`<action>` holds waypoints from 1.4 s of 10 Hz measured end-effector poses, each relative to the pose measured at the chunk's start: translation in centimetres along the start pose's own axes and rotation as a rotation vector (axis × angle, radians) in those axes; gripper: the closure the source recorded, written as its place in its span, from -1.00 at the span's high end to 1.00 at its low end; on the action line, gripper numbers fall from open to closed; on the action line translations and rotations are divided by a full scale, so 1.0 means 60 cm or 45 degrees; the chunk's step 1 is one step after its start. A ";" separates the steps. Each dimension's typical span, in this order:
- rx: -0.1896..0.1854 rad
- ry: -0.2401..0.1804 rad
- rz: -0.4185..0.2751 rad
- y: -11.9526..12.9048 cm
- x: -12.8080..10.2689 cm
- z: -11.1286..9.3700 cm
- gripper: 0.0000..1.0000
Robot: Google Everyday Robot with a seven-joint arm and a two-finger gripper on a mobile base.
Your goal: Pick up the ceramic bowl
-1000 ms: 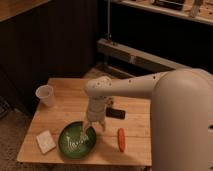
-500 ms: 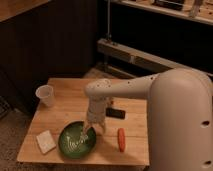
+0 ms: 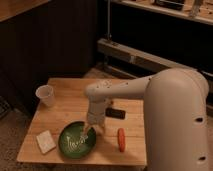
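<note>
The robot's arm (image 3: 130,90) bends over the wooden table (image 3: 67,107). It sets the gripper (image 3: 90,131) low at the right-hand rim of the ceramic bowl (image 3: 70,145). The bowl sits close to the table's near edge, a little toward the near-left corner.

The step in hand looks like taking hold of the bowl by that rim. To do it well, the gripper should straddle the wall of the bowl, one side inside and one outside, and sit fully down before it closes. The glaze is glossy and likely slippery, so a firm hold well down the wall would serve better than a nip at the lip. A wide bowl held at one side will tend to tip, so the lift should be slow and straight up. It should also stay clear of the orange carrot-like item (image 3: 121,139), which lies just beside the bowl toward the near-right corner.

The arm's bulk cuts off the table's right edge. It partly covers a dark flat object (image 3: 116,113) behind the wrist. The gripper is open, but whether it touches the rim cannot be told. The pale block (image 3: 46,141) at the near-left corner and the white cup (image 3: 45,95) near the far-left corner stand well apart.
</note>
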 end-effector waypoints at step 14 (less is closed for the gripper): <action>-0.022 0.019 0.002 -0.005 -0.004 -0.008 -0.93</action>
